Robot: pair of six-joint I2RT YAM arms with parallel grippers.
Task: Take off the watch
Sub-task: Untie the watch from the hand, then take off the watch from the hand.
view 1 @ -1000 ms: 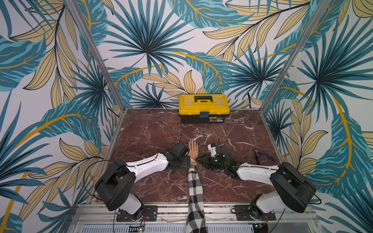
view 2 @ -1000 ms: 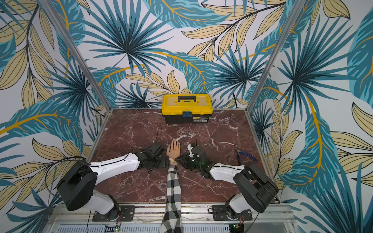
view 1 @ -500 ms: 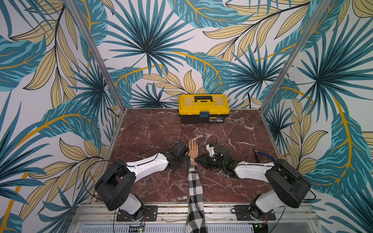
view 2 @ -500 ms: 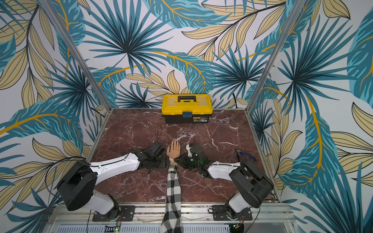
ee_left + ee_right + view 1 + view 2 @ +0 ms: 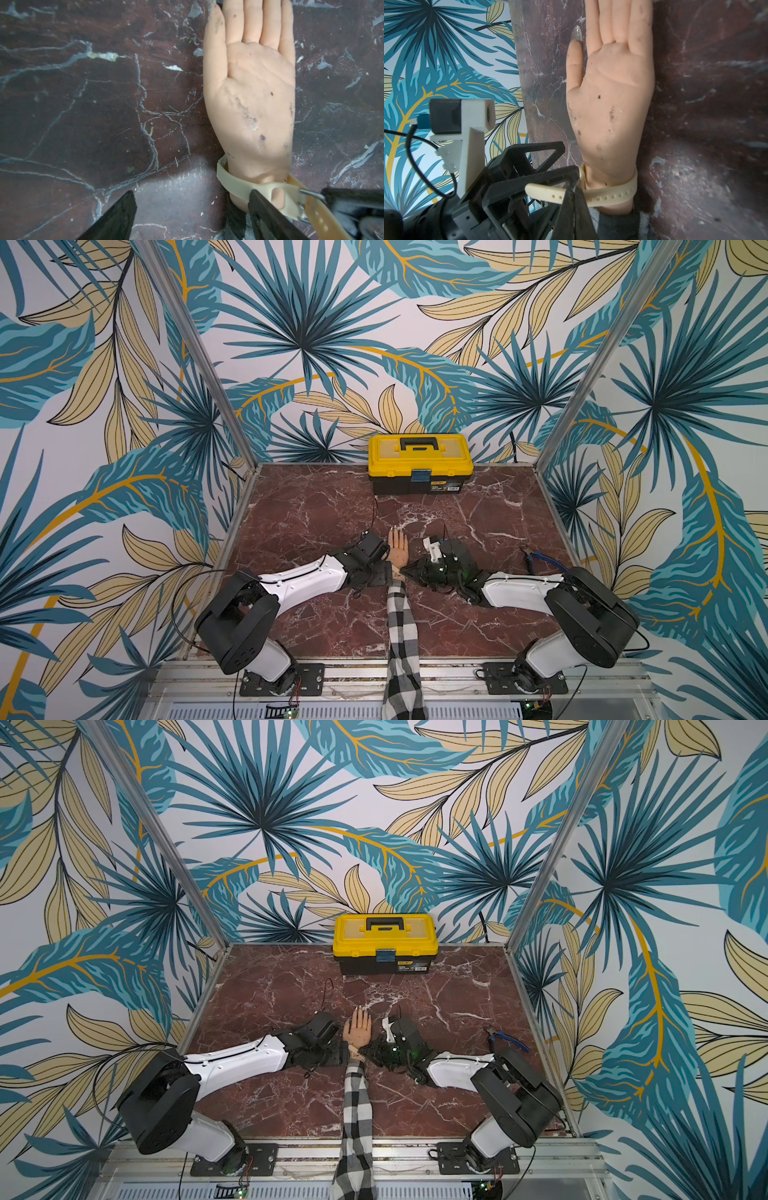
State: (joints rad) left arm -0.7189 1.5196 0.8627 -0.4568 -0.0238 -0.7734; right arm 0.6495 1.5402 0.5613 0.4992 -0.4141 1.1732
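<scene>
We see a mannequin hand point(image 5: 398, 549) lying palm up on the marble tabletop point(image 5: 311, 522), midway between the left and right edges and nearer the near edge than the far one. Its checked sleeve point(image 5: 401, 635) runs back across the near edge.

The watch point(image 5: 239, 184) sits on the mannequin's wrist, its beige strap wrapped around it just above the cuff. In both top views it shows only as a pale band between the two arms point(image 5: 354, 1050).

The right gripper point(image 5: 574, 187) comes at the wrist from the right edge's side. Its fingers point(image 5: 573, 207) are closed together on the holed tail of the strap, and the tail's rounded end sticks out past them. From the left wrist camera we can see the metal buckle point(image 5: 302, 204) on the far side of the wrist, with the right gripper's black tip just beside it.

The left gripper point(image 5: 192, 193) reaches in from the left edge's side with its fingers point(image 5: 264, 212) spread apart and nothing between them. One finger lies across the strap at the wrist and the other is over bare marble. We cannot tell whether the first one is pressing on the strap.

A yellow toolbox point(image 5: 419, 460) stands closed at the middle of the far edge. Blue-handled pliers point(image 5: 540, 560) lie near the right edge, well apart from the hand.
</scene>
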